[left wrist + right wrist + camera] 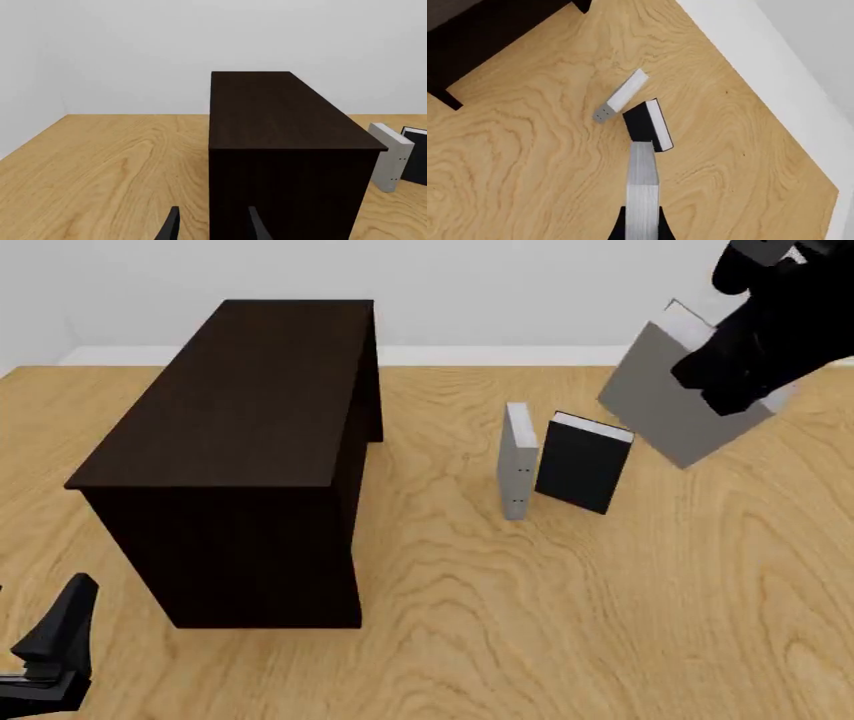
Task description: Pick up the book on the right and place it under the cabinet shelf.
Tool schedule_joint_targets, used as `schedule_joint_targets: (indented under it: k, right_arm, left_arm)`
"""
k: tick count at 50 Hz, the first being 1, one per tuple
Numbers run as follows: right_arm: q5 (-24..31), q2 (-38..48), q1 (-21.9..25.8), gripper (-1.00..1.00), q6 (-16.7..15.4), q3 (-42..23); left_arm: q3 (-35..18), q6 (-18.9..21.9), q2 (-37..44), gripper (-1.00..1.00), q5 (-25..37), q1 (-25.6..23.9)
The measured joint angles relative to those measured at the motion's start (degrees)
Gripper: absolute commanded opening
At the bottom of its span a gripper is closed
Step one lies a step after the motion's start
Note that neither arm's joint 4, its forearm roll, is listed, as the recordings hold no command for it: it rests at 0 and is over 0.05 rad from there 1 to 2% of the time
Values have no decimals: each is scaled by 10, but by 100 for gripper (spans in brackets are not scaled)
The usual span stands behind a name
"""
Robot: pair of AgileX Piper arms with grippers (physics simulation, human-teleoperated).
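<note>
The book (661, 405), light grey with a broad flat face, hangs tilted in the air at the far right, and my right gripper (727, 370) is shut on its upper edge. In the right wrist view the book (642, 190) runs edge-on between the fingers (665, 230). The dark brown cabinet shelf (254, 410) stands on the left half of the table, its recessed side facing right. My left gripper (54, 650) rests low at the near left corner, open and holding nothing, with the cabinet shelf (280, 130) just ahead of it.
Two books stand upright mid-table, below and left of the lifted one: a narrow grey book (515, 460) and a black book (582, 462) right beside it. A white wall borders the table's far edge (467, 355).
</note>
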Motion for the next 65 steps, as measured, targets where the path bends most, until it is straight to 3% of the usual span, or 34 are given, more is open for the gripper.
schedule_joint_targets:
  k: [14, 28, 36, 42, 51, 65]
  right_arm:
    - [-5, 20, 26, -100, 86, -130]
    - [-22, 50, 97, -100, 245, -221]
    - [-67, 36, 107, -100, 330, -181]
    - [-113, 25, 64, -100, 350, -141]
    - [-179, -24, 24, -100, 441, -54]
    - [-273, -43, 49, -100, 555, 30]
  left_arm:
    - [0, 0, 0, 100, 0, 0]
    - [0, 0, 0, 100, 0, 0]
    - [0, 0, 0, 100, 0, 0]
    - [0, 0, 0, 100, 0, 0]
    - [0, 0, 0, 100, 0, 0]
    - [0, 0, 0, 100, 0, 0]
